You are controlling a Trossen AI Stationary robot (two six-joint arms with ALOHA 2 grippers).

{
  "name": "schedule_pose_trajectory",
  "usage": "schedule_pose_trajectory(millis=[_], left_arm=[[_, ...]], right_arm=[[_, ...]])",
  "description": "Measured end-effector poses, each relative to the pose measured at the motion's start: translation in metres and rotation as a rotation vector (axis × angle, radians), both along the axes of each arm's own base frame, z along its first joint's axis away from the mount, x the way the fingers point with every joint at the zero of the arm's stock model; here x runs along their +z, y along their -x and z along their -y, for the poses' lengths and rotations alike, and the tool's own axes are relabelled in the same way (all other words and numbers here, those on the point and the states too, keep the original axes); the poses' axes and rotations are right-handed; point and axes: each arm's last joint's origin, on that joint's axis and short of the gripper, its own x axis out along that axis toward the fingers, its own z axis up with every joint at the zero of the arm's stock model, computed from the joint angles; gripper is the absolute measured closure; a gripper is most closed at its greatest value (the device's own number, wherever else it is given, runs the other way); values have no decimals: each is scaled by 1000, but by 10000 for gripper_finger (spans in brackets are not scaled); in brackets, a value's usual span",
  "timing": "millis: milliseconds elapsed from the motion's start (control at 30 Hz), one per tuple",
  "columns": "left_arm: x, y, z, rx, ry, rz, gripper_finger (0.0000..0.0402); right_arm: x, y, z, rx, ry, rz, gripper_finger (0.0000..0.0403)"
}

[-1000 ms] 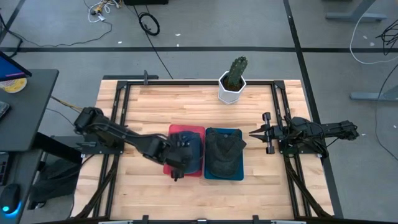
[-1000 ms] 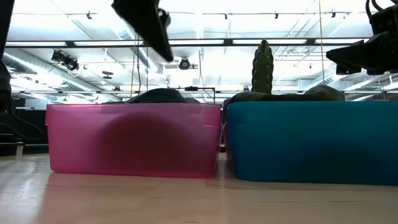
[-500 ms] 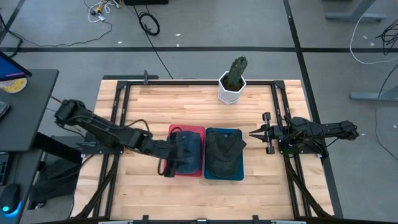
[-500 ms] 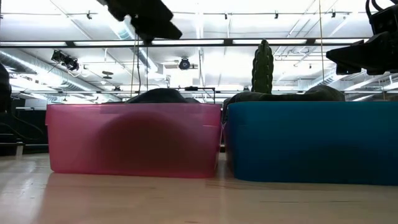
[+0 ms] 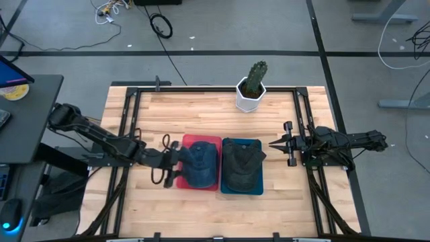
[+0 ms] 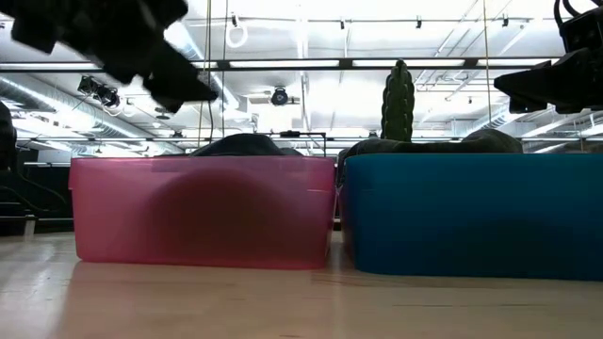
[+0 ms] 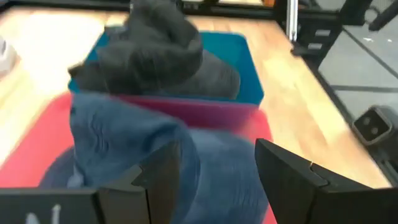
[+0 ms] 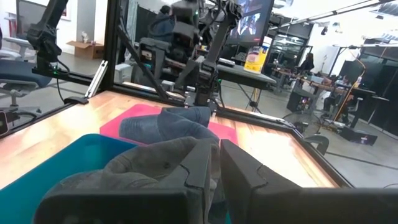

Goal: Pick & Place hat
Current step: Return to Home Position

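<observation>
Left tool (image 7: 217,146), spread and empty, hangs beside the red bin (image 5: 201,138), whose blue cap (image 5: 200,167) lies just ahead. Beyond, the black cap (image 5: 240,167) fills the blue bin (image 5: 242,140); farther, the right tool (image 5: 277,143) waits pressed together. Swinging home low could snag that bin.

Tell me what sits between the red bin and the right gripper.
In the high view, the blue bin holding the black cap sits beside the red bin; then bare table up to the right gripper.
</observation>
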Motion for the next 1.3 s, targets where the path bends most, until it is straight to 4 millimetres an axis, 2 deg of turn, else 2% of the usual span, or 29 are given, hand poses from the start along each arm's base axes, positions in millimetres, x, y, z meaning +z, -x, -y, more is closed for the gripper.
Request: schedule_pose_trajectory(millis=[233,367,600,800,967,1067,1200,1300], left_arm=[[-23,11,-5,28,43,-59,188],[-26,13,-5,56,99,-75,189],[-12,20,-5,32,119,-3,188],[9,37,-3,-45,94,91,188],[23,50,-6,-14,73,166,188],[29,54,-6,-88,75,194,188],[29,56,-4,-170,75,221,188],[12,59,-8,-175,82,324,188]], right_arm=[[0,0,0,0,0,-1,364],[0,0,0,1,0,-1,364],[0,0,0,1,0,-1,364],[0,0,0,0,0,-1,364],[0,0,0,1,0,-1,364],[0,0,0,0,0,-1,364],[0,0,0,0,0,-1,364],[0,0,0,1,0,-1,364]])
